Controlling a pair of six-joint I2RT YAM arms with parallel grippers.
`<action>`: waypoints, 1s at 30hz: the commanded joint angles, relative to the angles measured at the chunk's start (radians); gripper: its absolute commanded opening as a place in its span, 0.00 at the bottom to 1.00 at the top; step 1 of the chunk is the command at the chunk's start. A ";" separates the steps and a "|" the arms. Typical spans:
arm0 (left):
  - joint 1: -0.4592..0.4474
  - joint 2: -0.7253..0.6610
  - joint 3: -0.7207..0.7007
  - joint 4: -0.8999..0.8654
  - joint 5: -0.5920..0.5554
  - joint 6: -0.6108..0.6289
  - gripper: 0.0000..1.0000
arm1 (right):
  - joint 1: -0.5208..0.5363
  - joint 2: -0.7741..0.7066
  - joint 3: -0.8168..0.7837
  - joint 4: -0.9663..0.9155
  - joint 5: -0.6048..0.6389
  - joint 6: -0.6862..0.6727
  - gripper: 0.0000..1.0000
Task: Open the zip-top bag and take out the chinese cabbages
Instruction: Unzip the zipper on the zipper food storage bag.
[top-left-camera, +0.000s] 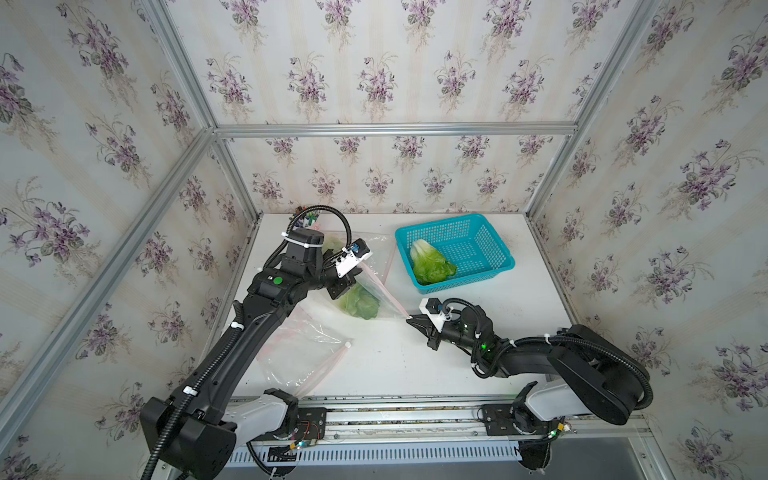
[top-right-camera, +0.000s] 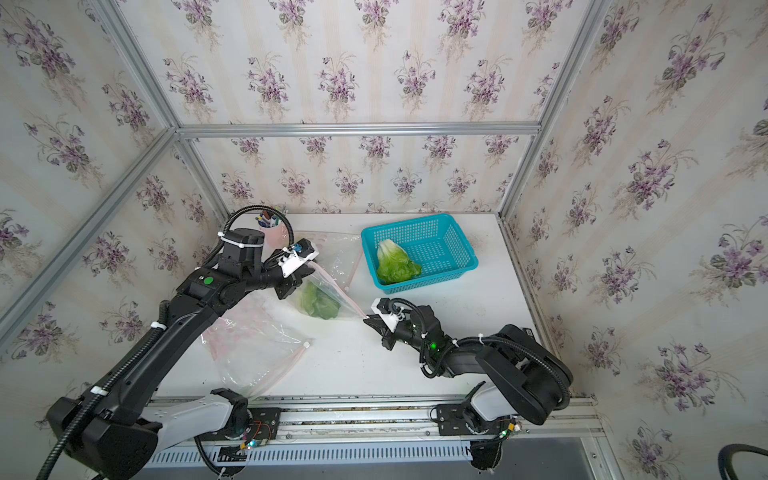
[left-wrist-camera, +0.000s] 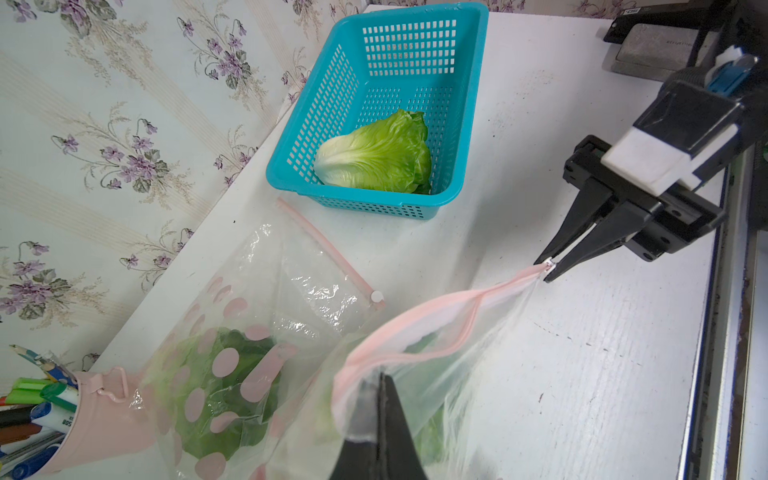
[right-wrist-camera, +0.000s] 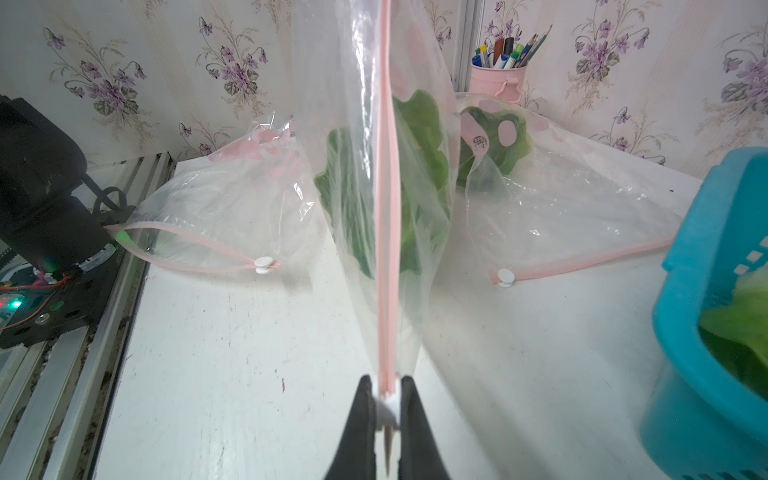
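A clear zip-top bag (top-left-camera: 380, 293) hangs stretched between my two grippers above the table. One of the chinese cabbages (top-left-camera: 360, 306) shows green inside it. My left gripper (left-wrist-camera: 380, 376) is shut on the bag's pink zip strip (left-wrist-camera: 457, 303) at one end. My right gripper (right-wrist-camera: 388, 390) is shut on the white slider (right-wrist-camera: 389, 405) at the other end, low near the table. The two strips part a little near the left gripper. A second cabbage (left-wrist-camera: 374, 158) lies in the teal basket (left-wrist-camera: 374, 204). A third (right-wrist-camera: 492, 133) sits inside a pink-dotted bag behind.
An empty clear bag (top-left-camera: 303, 353) lies at the front left, under my left arm. The basket (top-left-camera: 492, 235) stands at the back right. A pink pot of pens (right-wrist-camera: 496, 81) is in the back left corner. Papered walls close in three sides.
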 joint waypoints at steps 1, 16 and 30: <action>0.004 -0.007 0.005 0.068 -0.019 0.002 0.00 | -0.001 0.009 -0.005 -0.010 0.003 -0.008 0.00; 0.002 -0.009 -0.028 0.069 0.130 0.005 0.00 | -0.001 -0.179 -0.014 -0.124 0.041 0.014 0.78; -0.013 -0.013 -0.064 0.069 0.231 0.005 0.00 | 0.001 -0.223 0.204 -0.227 0.035 0.261 0.01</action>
